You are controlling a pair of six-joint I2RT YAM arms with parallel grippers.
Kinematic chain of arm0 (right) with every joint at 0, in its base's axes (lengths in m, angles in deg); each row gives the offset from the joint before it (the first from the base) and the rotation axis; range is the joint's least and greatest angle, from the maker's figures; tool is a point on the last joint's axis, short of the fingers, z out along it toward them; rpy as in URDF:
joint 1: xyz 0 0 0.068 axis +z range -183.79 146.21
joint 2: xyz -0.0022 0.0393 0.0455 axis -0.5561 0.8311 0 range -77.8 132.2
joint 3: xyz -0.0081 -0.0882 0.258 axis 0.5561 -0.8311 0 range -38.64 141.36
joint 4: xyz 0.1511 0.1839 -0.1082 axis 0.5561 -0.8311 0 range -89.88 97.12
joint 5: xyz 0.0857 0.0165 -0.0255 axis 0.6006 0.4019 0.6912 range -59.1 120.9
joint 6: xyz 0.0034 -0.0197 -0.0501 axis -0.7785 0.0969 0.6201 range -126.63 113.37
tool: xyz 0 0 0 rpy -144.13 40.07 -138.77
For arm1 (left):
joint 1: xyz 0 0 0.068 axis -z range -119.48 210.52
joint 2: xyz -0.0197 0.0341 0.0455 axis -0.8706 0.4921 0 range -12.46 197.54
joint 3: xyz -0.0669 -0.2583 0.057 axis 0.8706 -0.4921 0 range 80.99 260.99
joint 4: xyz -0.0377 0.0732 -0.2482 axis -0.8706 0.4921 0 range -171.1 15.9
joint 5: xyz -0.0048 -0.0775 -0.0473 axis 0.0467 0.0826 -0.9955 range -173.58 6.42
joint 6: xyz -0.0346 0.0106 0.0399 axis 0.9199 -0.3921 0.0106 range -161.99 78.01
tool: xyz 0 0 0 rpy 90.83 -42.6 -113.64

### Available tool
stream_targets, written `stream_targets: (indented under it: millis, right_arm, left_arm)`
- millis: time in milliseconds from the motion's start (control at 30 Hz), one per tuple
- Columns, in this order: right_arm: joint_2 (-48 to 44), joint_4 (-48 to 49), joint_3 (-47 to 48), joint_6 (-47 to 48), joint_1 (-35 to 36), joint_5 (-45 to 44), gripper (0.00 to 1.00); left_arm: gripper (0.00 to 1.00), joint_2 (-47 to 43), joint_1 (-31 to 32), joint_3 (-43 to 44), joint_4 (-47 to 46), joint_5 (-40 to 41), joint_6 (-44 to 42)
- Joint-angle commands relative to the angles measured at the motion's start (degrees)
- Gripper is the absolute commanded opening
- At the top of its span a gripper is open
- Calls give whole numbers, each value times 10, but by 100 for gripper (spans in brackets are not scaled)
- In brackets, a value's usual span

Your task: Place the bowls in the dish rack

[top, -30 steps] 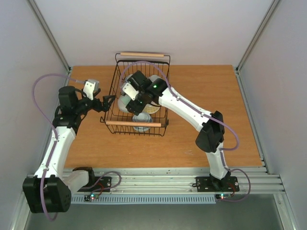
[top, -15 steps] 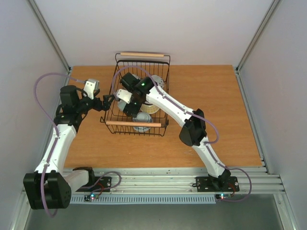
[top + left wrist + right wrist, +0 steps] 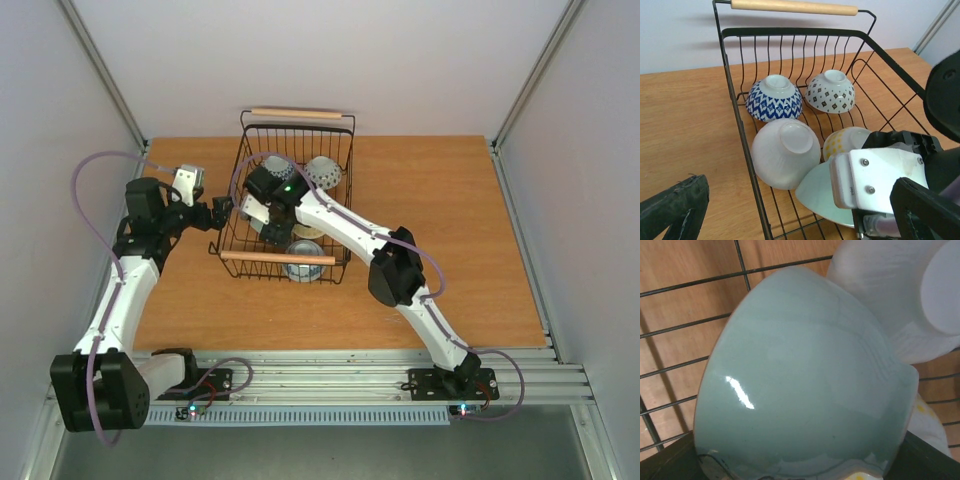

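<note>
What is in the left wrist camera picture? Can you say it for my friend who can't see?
A black wire dish rack with a wooden handle holds an upside-down blue-patterned bowl, diamond-patterned bowl and plain white bowl, plus a half-hidden yellow-dotted bowl. Nearest, the right gripper holds a pale green bowl inside the rack.

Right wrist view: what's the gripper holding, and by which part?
Right gripper holds the pale green bowl, apparently at its rim; the contact is hidden. Left gripper holds nothing.

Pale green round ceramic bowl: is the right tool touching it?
Touching. Right wrist view: the right tool clamps the pale green bowl, one dark finger on each side.
</note>
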Motion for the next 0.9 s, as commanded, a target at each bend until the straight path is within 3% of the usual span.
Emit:
stream_targets:
  millis: [0, 133, 233, 700, 867]
  right_arm:
    - [6, 69, -21, 30, 20, -104, 1]
    - [11, 68, -22, 33, 26, -107, 2]
    - [8, 64, -23, 27, 27, -90, 7]
    - [-22, 52, -34, -1, 27, 7, 76]
    - [-26, 47, -35, -4, 28, 23, 94]
  left_arm:
    - [99, 1, 4, 10, -29, -21, 0]
    - [99, 4, 4, 10, -30, -20, 1]
    - [99, 6, 4, 10, -29, -19, 0]
    - [99, 9, 3, 11, -26, -17, -6]
    - [99, 8, 3, 11, -27, -16, -9]
